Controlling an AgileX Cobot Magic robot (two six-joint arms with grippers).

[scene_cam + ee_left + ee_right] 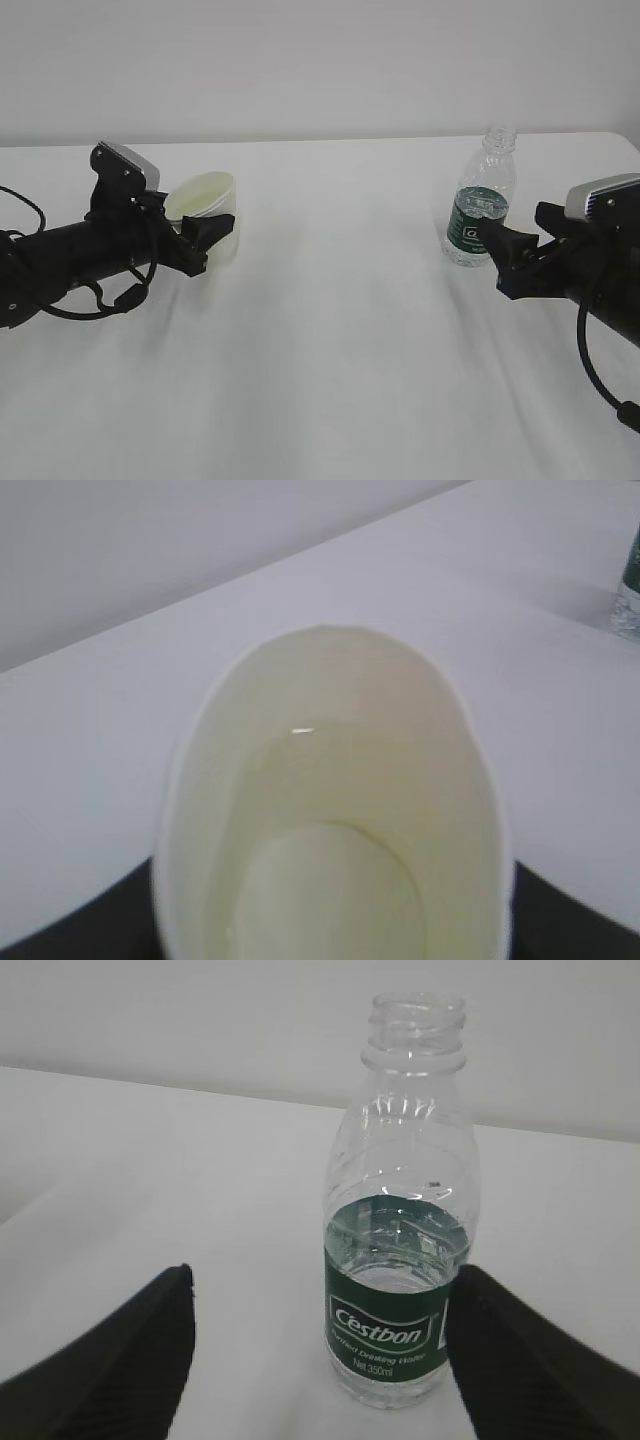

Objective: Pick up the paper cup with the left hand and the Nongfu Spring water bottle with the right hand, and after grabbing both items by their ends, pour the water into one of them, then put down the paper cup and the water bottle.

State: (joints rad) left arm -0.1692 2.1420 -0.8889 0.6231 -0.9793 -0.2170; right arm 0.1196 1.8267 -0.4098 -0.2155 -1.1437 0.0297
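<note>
While both arms lie low over the white table (330,340), each hand has reached its own thing. The left hand (205,240) sits at the left of the table with its black fingers (212,232) set on either side of the paper cup (205,205). They look closed against its wall about halfway open, though from where I stand I cannot tell how firmly they press. The cup leans a little, its mouth turned up and toward the room, and its pale cream inside shows a rounded bottom in the left wrist view (330,830). I cannot tell whether its base rests on the table.

Over on the right, the C'estbon water bottle (480,205) stands upright and capless on the table. Its green label (392,1305) is wrapped round the lower half. The water (395,1260) fills only the lower part, its surface lying within the height of the label. The right hand (497,248) is spread wide. One finger (110,1360) stands well clear of the bottle on the left of the wrist view, and the other sits just beside the label on the right. It has hold of nothing.
</note>
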